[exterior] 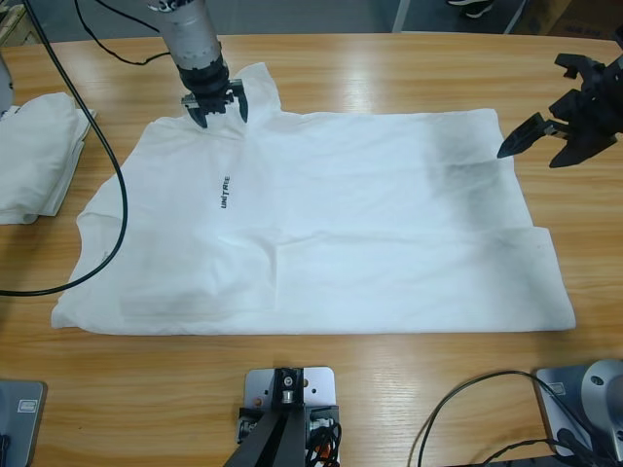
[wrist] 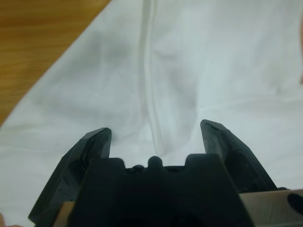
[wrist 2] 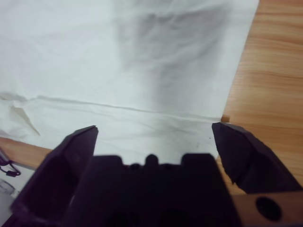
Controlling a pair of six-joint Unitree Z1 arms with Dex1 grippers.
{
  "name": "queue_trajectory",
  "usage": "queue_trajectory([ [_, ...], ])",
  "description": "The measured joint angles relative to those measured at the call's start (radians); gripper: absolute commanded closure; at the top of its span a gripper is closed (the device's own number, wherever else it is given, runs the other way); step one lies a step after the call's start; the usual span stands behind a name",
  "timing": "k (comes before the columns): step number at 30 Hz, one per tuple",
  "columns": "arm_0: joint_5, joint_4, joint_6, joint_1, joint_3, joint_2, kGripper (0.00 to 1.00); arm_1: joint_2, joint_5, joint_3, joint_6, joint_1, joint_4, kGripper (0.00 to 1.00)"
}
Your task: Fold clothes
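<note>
1. At the far left of the high view a folded white pile point(exterior: 37, 156) is resting on the wooden table point(exterior: 389, 389), well apart from the work; it looks already finished, and a black cable point(exterior: 107, 185) is curving past it and over the sleeve of the spread shirt

2. The white shirt with small black lettering point(exterior: 311, 224) is lying flat, its near side already folded in, across the middle of the table, with its collar toward the far left and its hem toward the right; I judge that the folding is only starting

3. The left gripper point(exterior: 216, 105) is standing over the far sleeve, and in the left wrist view its jaws are spread with a seam or crease of the shirt point(wrist: 156, 85) running between them; it is pinching nothing yet

4. The right gripper point(exterior: 545, 131) is hovering at the far right corner of the hem, also spread wide, with the shirt edge point(wrist 2: 142, 109) and bare wood below it

5. The next move, I think, is asking both grippers to go down and close on the far edge of the cloth together, taking one layer only, so the fold is coming straight

6. The table is light wood with visible grain; behind it a strip of grey floor and a dark shoe point(exterior: 474, 8) are showing
</note>
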Motion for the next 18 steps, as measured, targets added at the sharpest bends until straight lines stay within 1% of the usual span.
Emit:
queue_trajectory([
  [1,0.0,0.0,-0.011,0.0,0.0,0.004,0.502,0.005,0.001,0.001,0.0,0.0,0.0,0.054],
  [3,0.0,0.0,-0.024,0.0,0.0,0.006,0.509,0.014,0.003,0.003,0.0,0.0,-0.001,0.059],
  [4,0.0,0.0,-0.029,0.0,0.0,0.006,0.605,0.018,0.006,0.004,0.0,0.0,-0.003,0.059],
  [5,0.0,0.0,-0.031,0.0,0.0,0.006,0.84,0.022,0.014,0.004,0.0,0.0,-0.005,0.059],
  [6,0.0,0.0,-0.033,0.0,0.0,0.006,0.982,0.025,0.021,0.004,0.0,0.0,-0.008,0.059],
  [7,0.0,0.0,-0.036,0.0,0.0,0.006,1.0,0.027,0.027,0.004,0.0,0.0,-0.012,0.059],
  [15,0.016,0.0,-0.045,0.0,0.0,0.006,1.0,0.029,0.039,0.022,0.0,0.016,-0.028,0.063],
  [18,0.045,0.0,-0.016,0.0,0.0,0.006,1.0,0.029,0.045,0.024,0.0,0.019,-0.03,0.08],
])
